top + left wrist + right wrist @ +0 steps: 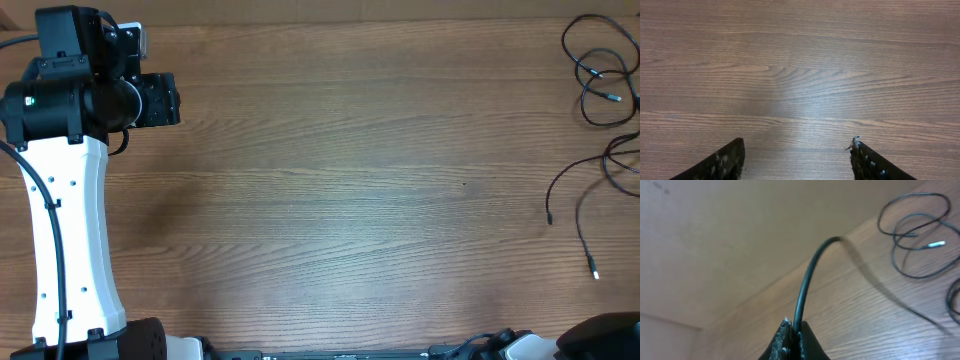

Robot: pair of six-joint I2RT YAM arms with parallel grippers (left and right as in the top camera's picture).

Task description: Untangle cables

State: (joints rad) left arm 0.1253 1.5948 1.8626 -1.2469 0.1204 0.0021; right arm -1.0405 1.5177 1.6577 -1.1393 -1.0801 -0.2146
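Several thin black cables (600, 70) lie looped at the table's far right; one has a bluish tip. Another cable (580, 215) trails below them and ends in a small plug. In the right wrist view my right gripper (796, 327) is shut on a black cable (807, 280) that rises from between the fingers and bends away over the table. Looped cables (915, 230) lie beyond it, at the upper right. My left gripper (797, 150) is open over bare wood at the table's far left, with nothing between its fingers (725, 162).
The left arm (70, 200), with its white link, stands along the left edge. A dark part of the right arm (605, 335) shows at the bottom right corner. The wooden table (350, 200) stretches between them.
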